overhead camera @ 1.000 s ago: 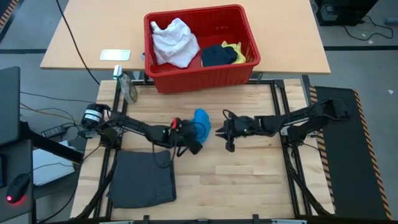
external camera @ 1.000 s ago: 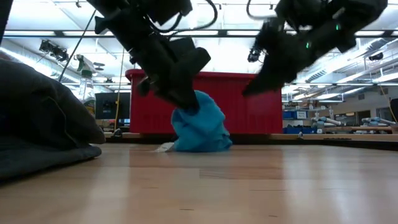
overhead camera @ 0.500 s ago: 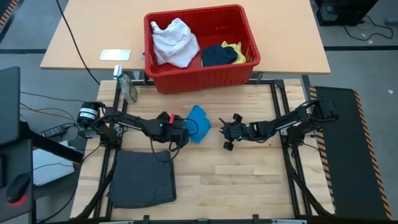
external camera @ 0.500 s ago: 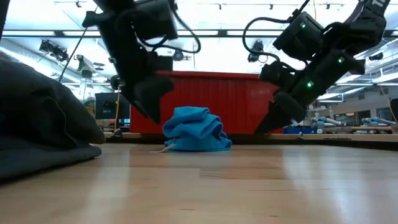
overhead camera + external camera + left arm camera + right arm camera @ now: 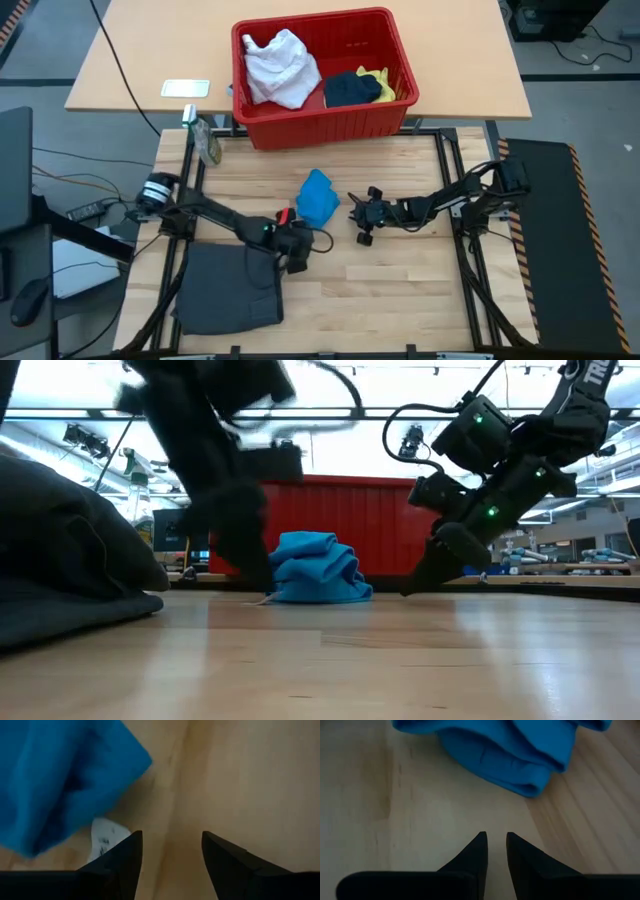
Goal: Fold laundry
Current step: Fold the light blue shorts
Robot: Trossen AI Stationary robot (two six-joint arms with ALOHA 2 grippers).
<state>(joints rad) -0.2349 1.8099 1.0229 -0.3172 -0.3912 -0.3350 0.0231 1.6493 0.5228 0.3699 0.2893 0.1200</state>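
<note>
Where the left arm is crossing the low view it is showing only as a dark smear, so the left gripper (image 5: 297, 250) is hard to read there; its wrist view is showing the jaws parted over bare wood, holding nothing. Lying crumpled mid-table is the bright blue garment (image 5: 318, 198), with a small white tag (image 5: 104, 838) peeking from under it. Just right of it, the right gripper (image 5: 356, 218) is sitting low with jaws nearly closed, empty. At the near left, the dark grey garment (image 5: 229, 287) is lying flat, cut off in the low view. Beyond the wooden table (image 5: 400, 280), the red basket (image 5: 330, 122) is holding white, navy and yellow cloth.
</note>
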